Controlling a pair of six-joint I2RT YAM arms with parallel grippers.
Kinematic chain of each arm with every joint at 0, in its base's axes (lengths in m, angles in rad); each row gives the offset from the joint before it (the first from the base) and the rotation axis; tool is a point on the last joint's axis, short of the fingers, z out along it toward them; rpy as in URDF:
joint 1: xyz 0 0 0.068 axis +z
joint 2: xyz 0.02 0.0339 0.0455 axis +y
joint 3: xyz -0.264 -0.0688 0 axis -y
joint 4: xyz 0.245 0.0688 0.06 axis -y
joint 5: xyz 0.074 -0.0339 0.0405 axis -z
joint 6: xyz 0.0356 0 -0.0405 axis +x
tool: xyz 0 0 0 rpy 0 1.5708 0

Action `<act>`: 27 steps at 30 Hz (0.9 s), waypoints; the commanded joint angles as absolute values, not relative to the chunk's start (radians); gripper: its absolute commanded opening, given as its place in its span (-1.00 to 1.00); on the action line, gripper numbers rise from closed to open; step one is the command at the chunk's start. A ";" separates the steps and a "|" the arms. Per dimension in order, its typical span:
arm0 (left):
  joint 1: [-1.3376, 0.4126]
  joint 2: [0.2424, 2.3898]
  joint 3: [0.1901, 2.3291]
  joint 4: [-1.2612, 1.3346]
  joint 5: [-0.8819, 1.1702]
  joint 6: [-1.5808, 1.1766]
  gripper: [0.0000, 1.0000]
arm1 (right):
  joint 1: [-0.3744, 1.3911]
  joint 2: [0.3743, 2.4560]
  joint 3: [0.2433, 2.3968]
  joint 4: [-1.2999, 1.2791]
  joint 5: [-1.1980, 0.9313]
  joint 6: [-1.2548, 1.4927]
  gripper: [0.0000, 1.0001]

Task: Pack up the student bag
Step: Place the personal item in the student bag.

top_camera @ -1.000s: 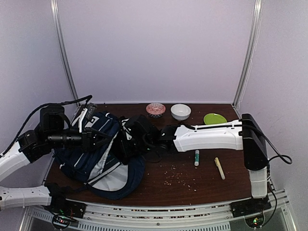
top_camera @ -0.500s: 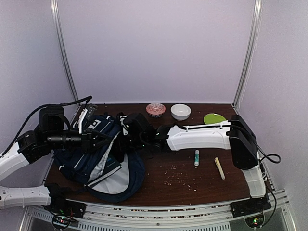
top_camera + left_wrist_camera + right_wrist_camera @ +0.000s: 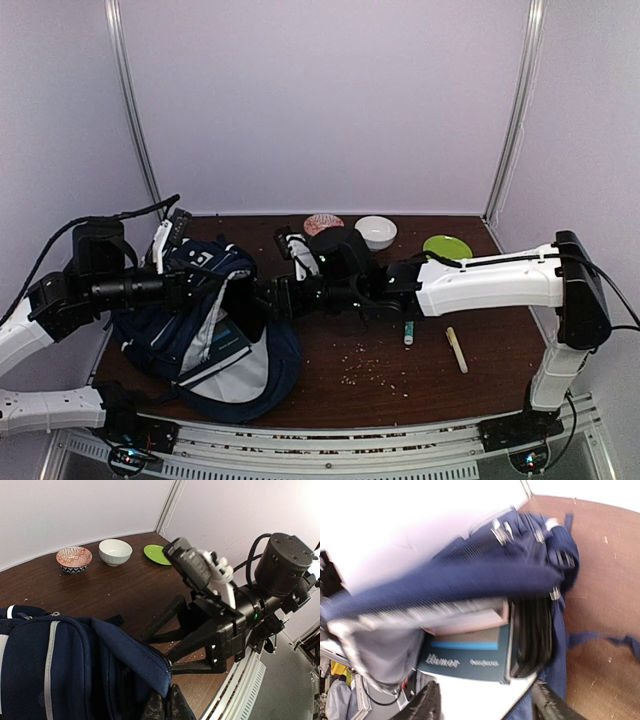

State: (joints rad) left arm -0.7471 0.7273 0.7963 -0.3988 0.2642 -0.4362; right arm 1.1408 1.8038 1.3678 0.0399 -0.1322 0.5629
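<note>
The bag (image 3: 200, 335) lies on the left of the surface (image 3: 450, 385), its mouth toward the right arm. The left pincer (image 3: 162, 707) is clenched on the mouth's rim. The right pincer (image 3: 487, 705) is released, with its fingers spread before the opening. Inside, a dark book (image 3: 465, 655) reads "Humor"; the next word is blurred.

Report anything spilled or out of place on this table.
Small pale crumbs lie scattered over the table right of the bag, toward the front, and look spilled. A glue stick and a yellow stick lie loose beside them.
</note>
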 commanded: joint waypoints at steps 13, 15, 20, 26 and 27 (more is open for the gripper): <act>-0.752 0.724 0.888 -0.228 0.316 -0.430 -1.00 | 1.142 2.044 1.488 0.054 -0.125 0.721 -0.26; -0.752 0.725 0.887 -0.227 0.324 -0.436 -1.00 | 1.137 2.068 1.514 0.044 -0.122 0.721 -0.30; -0.753 0.732 0.873 -0.189 0.382 -0.463 -1.00 | 1.122 2.127 1.615 -0.015 -0.072 0.708 -0.39; -0.754 0.728 0.855 -0.161 0.458 -0.494 -1.00 | 1.099 2.197 1.738 -0.010 -0.098 0.711 -0.42; -0.753 0.730 0.847 -0.157 0.466 -0.499 -1.00 | 1.099 2.204 1.760 0.001 -0.111 0.710 -0.42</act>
